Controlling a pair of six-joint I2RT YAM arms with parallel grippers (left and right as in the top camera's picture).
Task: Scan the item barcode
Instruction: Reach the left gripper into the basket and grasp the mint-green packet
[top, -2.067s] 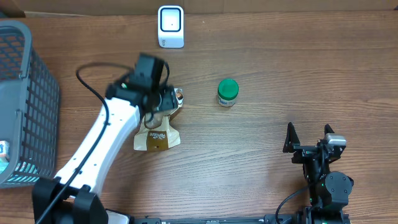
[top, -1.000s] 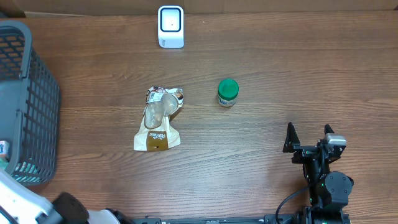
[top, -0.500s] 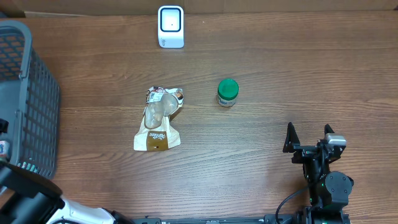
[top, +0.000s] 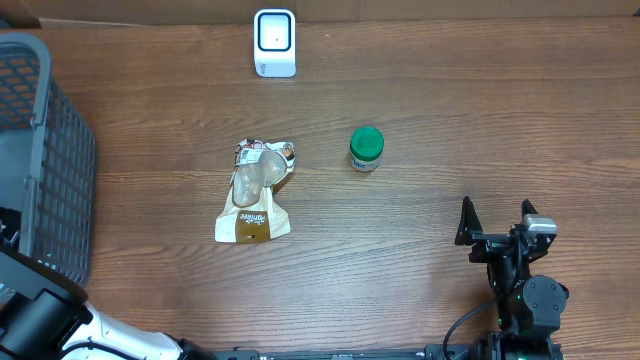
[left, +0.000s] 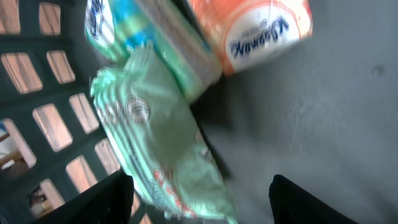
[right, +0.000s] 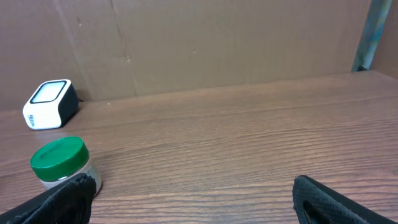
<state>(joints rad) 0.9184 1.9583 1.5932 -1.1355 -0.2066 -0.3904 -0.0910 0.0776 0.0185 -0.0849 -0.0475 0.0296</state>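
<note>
My left gripper (left: 199, 205) hangs open inside the dark basket (left: 56, 118), above a pale green packet (left: 161, 149) whose lower end lies between the two fingers. An orange package (left: 249, 25) and a blue-green wrapped pack (left: 155, 37) lie beside it. The overhead view shows only the left arm (top: 40, 310) at the basket's near corner. The white scanner (top: 274, 42) stands at the table's far edge. My right gripper (top: 496, 215) rests open and empty at the near right.
A brown pouch (top: 255, 195) lies mid-table, and a green-lidded jar (top: 366, 148) stands to its right. The right wrist view shows that jar (right: 61, 162) by the left finger and the scanner (right: 50, 104) before a cardboard wall. The basket (top: 50, 150) fills the left edge.
The left arm has left the brown pouch on the table and swung left to the basket. The right arm has not moved.
</note>
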